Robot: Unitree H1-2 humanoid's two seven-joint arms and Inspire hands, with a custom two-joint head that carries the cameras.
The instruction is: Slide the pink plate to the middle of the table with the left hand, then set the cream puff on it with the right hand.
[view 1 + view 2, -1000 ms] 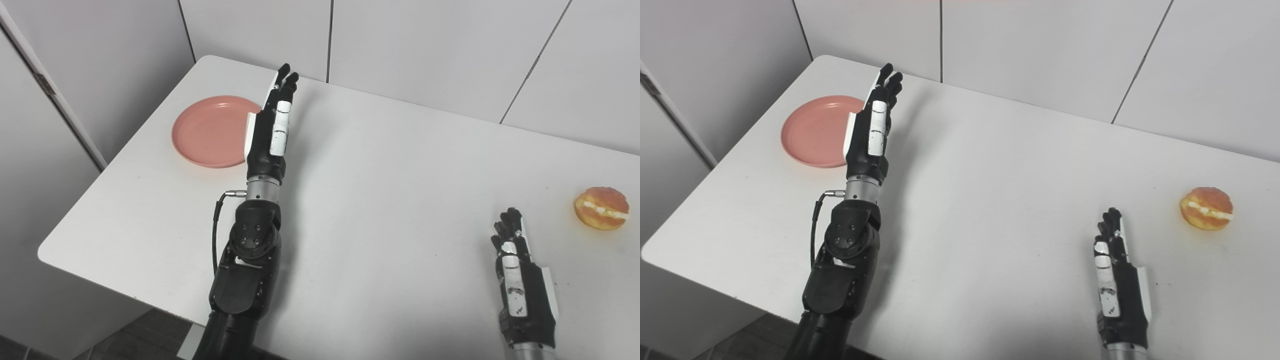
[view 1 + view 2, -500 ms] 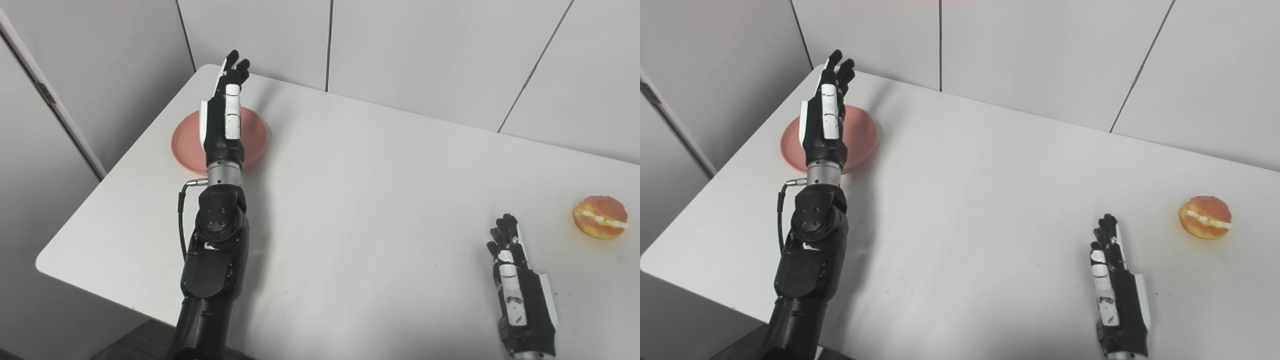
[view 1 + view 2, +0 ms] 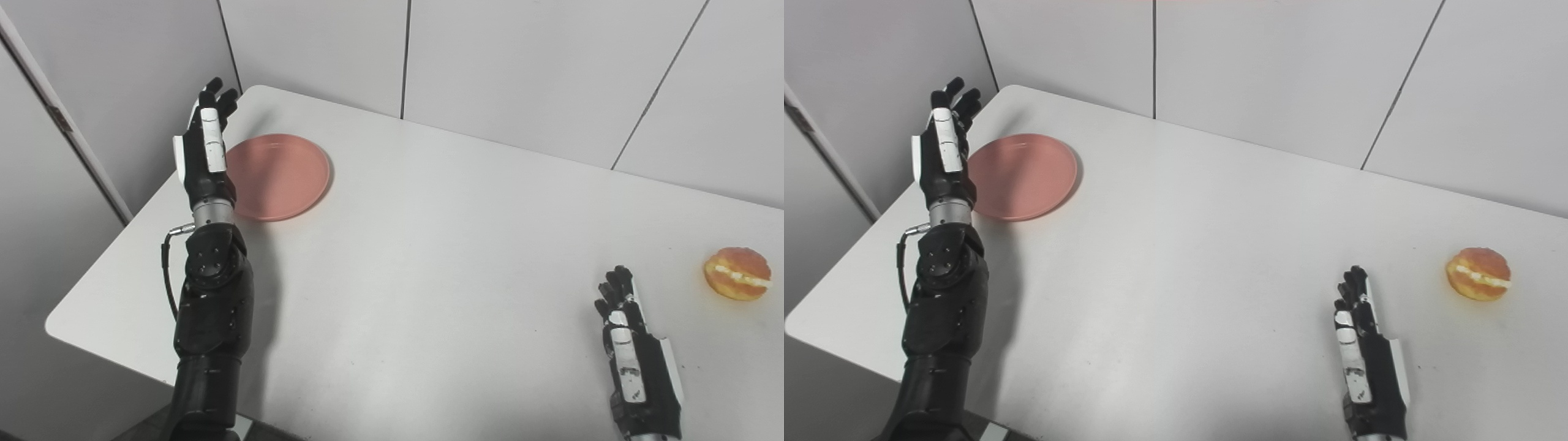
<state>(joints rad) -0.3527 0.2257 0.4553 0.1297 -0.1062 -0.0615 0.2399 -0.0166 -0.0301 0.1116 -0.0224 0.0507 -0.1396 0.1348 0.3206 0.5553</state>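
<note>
Both hands open: left hand (image 3: 205, 153) beside pink plate (image 3: 278, 177).

A white table (image 3: 465, 257) with rounded corners fills most of both views; its top is matte and smooth, with soft shadows and a faint sheen toward the near edge. Behind it stands a wall of pale grey panels (image 3: 520, 67) split by thin dark seams, one upright, one slanting at the right; on the left a second grey wall (image 3: 122, 79) meets it at a corner; a light strip (image 3: 61, 122) runs aslant down that side; dark floor (image 3: 141, 425) shows below the table's near left corner.
</note>
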